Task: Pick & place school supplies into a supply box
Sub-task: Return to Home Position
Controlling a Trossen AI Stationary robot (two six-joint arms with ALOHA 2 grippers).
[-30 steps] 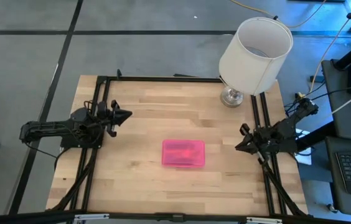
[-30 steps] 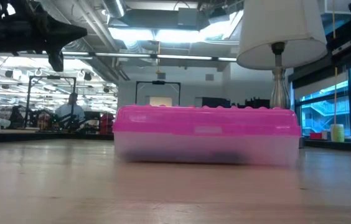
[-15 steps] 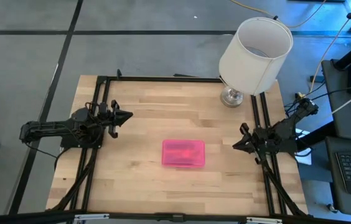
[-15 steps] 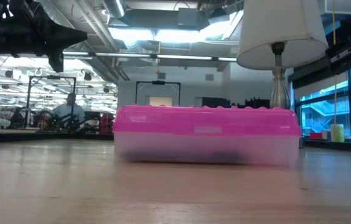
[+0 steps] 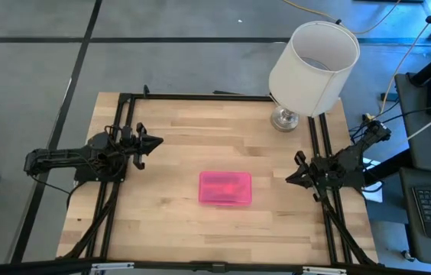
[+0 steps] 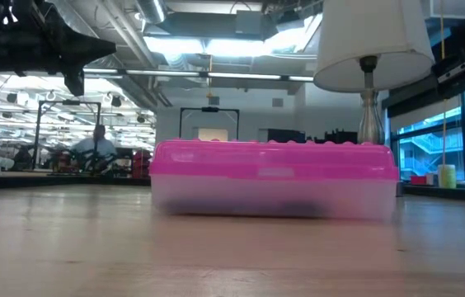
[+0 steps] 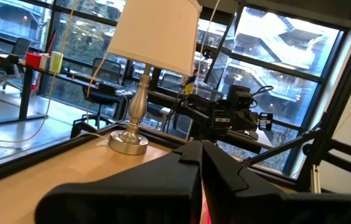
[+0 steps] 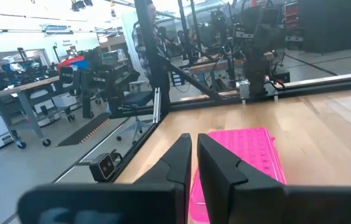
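Note:
The supply box (image 5: 225, 188) lies flat in the middle of the wooden table with its pink lid shut. The low view shows its clear base (image 6: 274, 202) resting on the wood. No school supplies show loose on the table; only a dim dark shape shows through the base. My left gripper (image 5: 157, 140) hovers shut at the table's left side, pointing toward the right edge, well clear of the box. My right gripper (image 5: 289, 179) hovers shut at the right side, pointing at the box (image 8: 244, 155) with a gap of bare wood between.
A lamp with a big white shade (image 5: 312, 67) stands on its metal foot (image 5: 284, 118) at the table's far right corner. Black frame rails (image 5: 116, 191) run along the table's left, right and far edges. Bare wood surrounds the box. A person sits in the room far behind (image 6: 96, 147).
My right gripper has tipped and turned a little where it hovers, and in the low view its dark end has dropped lower at the upper right. The box has stayed put.

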